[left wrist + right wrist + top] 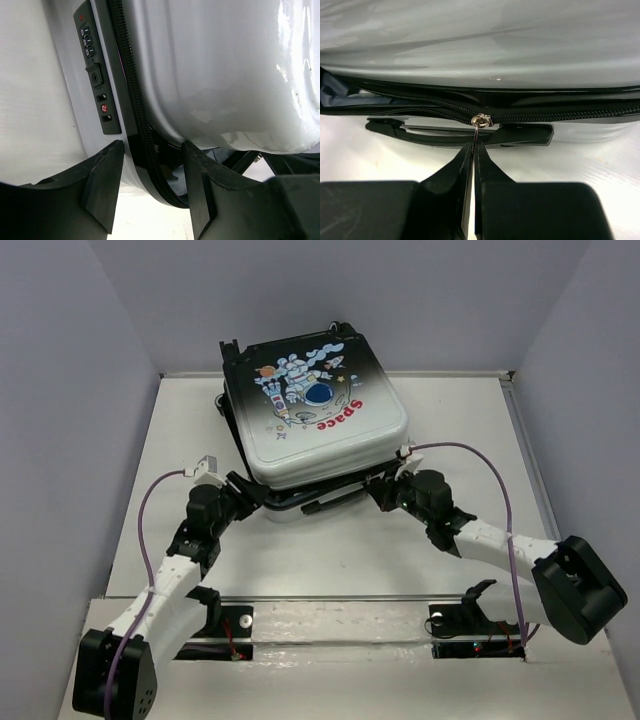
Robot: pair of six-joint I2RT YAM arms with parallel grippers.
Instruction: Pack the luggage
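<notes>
Jaws: right gripper (pixel 472 146) pinching zipper pull (pixel 477 132); left gripper (pixel 152 150) half-open astride luggage (pixel 320 410) edge.

The luggage (pixel 315 415) has a glossy shell fading from white at its lower edge to black at the upper left, printed with a blue-and-white cartoon astronaut and the red word "Space". Its zipper (pixel 560 116), handle (pixel 460 134) and lock panel (pixel 97 75) are black, the panel carrying small red marks, and the zipper pull (pixel 480 121) is silver. Both the left hand (pixel 152 165) and right hand (pixel 472 150) are black, the surface (pixel 330 560) is white, and the cables (pixel 141 520) are purple.
</notes>
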